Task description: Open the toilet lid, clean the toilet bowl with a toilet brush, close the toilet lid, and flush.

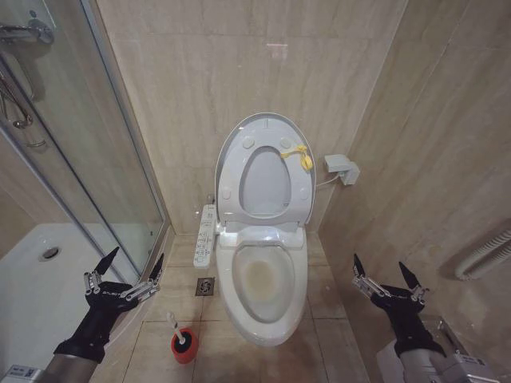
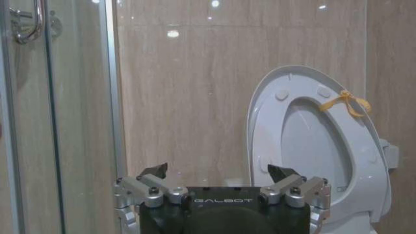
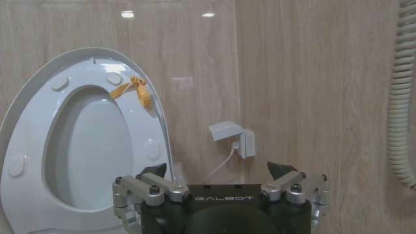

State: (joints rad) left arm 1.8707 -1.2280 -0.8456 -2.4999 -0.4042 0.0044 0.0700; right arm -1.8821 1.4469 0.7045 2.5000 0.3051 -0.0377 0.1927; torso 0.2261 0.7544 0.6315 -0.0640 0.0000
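Note:
The toilet lid (image 1: 266, 182) stands raised against the back wall, with the white seat ring (image 1: 238, 171) lifted against it and a yellow tag (image 1: 298, 156) tied at the edge. Below, the toilet bowl (image 1: 264, 315) lies uncovered, its button panel (image 1: 206, 236) along the left side. The toilet brush (image 1: 174, 325) stands in its red cup holder (image 1: 185, 348) on the floor, left of the bowl. My left gripper (image 1: 136, 259) hovers open above and left of the brush. On the other side of the bowl my right gripper (image 1: 381, 267) is open too. Both wrist views face the raised lid (image 2: 312, 136) (image 3: 85, 146).
A glass shower door (image 1: 104, 159) and white shower tray (image 1: 48, 271) close off the left. A floor drain (image 1: 205, 286) sits beside the bowl. A white wall box (image 1: 341, 169) with a cable hangs right of the lid. A ribbed hose (image 1: 483, 255) runs along the right wall.

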